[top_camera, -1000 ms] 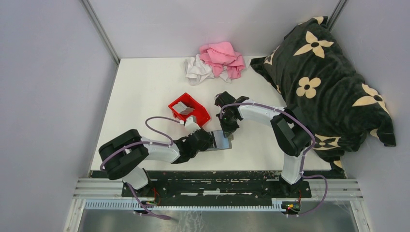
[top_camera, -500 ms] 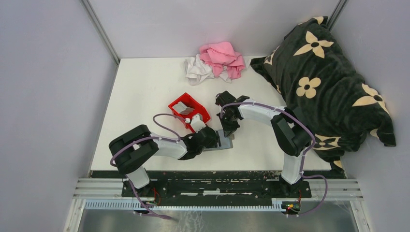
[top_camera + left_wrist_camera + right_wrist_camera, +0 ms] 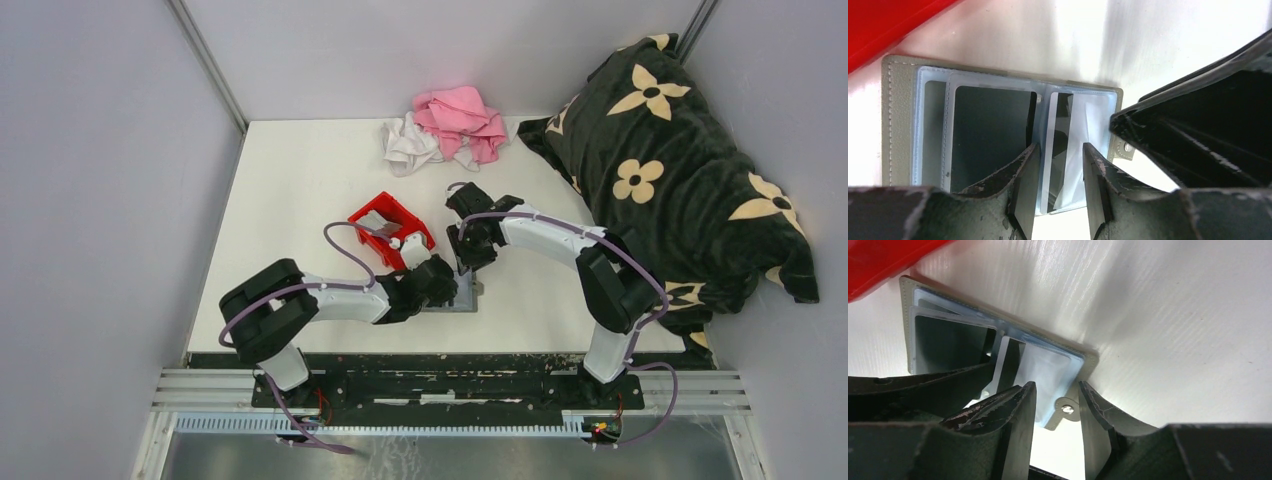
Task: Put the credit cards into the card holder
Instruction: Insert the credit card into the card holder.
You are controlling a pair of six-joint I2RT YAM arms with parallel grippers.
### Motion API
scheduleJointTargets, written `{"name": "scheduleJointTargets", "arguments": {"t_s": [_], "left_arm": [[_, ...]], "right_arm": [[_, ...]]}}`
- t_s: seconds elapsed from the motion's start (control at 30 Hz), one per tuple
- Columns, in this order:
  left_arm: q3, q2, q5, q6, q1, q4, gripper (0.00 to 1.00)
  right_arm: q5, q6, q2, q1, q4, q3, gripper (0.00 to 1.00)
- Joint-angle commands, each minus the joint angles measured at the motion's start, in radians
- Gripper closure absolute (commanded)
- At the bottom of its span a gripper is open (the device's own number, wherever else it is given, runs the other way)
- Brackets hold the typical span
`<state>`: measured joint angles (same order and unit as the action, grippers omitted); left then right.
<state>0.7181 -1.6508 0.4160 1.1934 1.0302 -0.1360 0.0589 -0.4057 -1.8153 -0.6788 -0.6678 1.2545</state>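
The card holder [image 3: 898,120] lies open and flat on the white table, its grey edge framing bluish clear sleeves. A dark card [image 3: 990,125] sits in its left sleeve, and a loose sleeve page [image 3: 1088,130] stands up in the middle. My left gripper [image 3: 1061,147] hovers open just above that page, holding nothing. My right gripper [image 3: 1056,386] is open over the holder's snap tab [image 3: 1066,410]. From above, both grippers [image 3: 440,285] [image 3: 470,250] crowd over the card holder [image 3: 470,297]. A grey stack of credit cards [image 3: 378,221] rests in the red bin.
The red bin [image 3: 392,230] stands right behind the holder, touching distance from my left wrist. Pink and white cloths [image 3: 445,128] lie at the back. A black flowered blanket [image 3: 670,170] covers the right side.
Both grippers have opened and let go of the card holder, which now lies flat. The left gripper has turned slightly but stayed about in place.
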Motion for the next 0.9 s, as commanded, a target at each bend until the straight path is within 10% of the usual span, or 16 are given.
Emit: {"name": "scheduleJointTargets", "arguments": {"t_s": [0.0, 0.63, 0.87], "left_arm": [[0.032, 0.042, 0.031, -0.082, 0.006, 0.182, 0.52], [-0.061, 0.280, 0.118, -0.085, 0.007, 0.089, 0.47], [-0.089, 0.429, 0.243, 0.009, 0.007, 0.316, 0.46]], "right_arm": [[-0.047, -0.003, 0.051, 0.002, -0.001, 0.017, 0.57], [-0.091, -0.059, 0.126, -0.039, 0.024, -0.065, 0.57], [-0.104, -0.085, 0.176, -0.063, 0.026, -0.085, 0.51]]}}
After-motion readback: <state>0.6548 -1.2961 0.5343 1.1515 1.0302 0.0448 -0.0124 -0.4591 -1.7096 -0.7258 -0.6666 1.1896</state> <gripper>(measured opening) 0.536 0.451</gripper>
